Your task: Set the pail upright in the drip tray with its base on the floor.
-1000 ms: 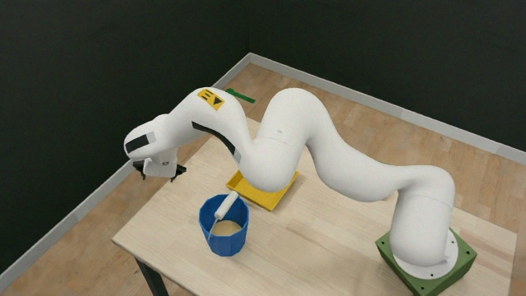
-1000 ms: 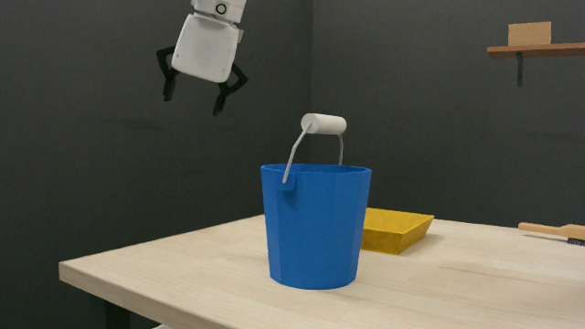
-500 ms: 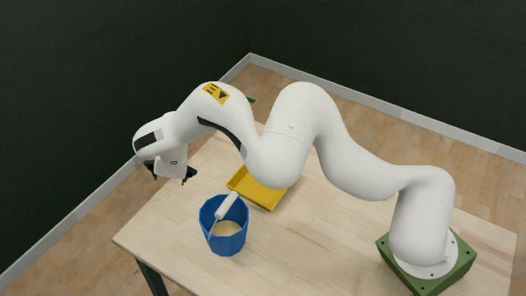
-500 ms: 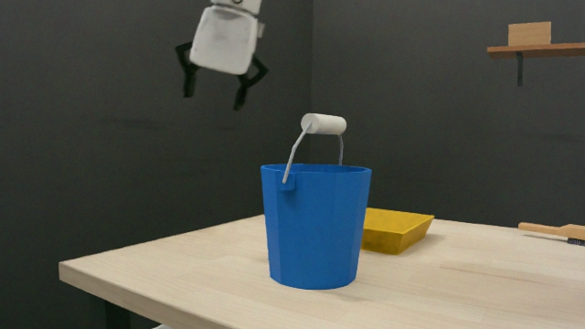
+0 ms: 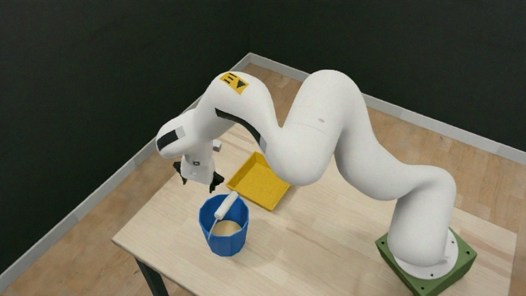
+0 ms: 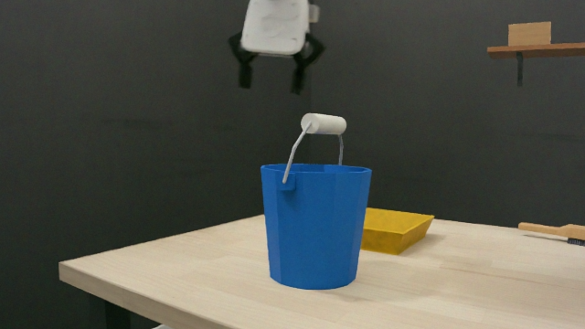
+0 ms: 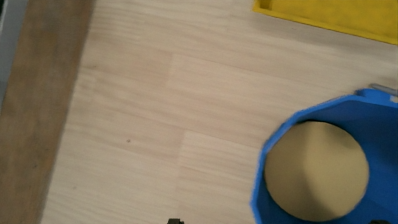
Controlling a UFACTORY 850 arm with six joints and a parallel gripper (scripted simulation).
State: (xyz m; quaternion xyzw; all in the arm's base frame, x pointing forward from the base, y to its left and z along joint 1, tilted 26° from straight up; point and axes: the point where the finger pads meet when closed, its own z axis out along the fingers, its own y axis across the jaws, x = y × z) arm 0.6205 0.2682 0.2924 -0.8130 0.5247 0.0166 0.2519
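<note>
A blue pail (image 5: 224, 225) stands upright on the table, its wire handle raised with a white grip (image 5: 226, 205) on top. It also shows in the exterior view (image 6: 316, 225) and at the lower right of the wrist view (image 7: 330, 165). A yellow drip tray (image 5: 258, 182) lies flat on the table just behind the pail, empty; it also shows in the exterior view (image 6: 395, 228) and along the top of the wrist view (image 7: 330, 15). My gripper (image 5: 198, 183) (image 6: 271, 84) is open and empty, hanging above and a little to the left of the pail's handle.
The green arm base (image 5: 427, 256) sits at the table's right corner. A brush with a wooden handle (image 6: 553, 229) lies at the far right of the table. A wall shelf with a wooden block (image 6: 530, 41) hangs high at the right. The table's left edge is close to the pail.
</note>
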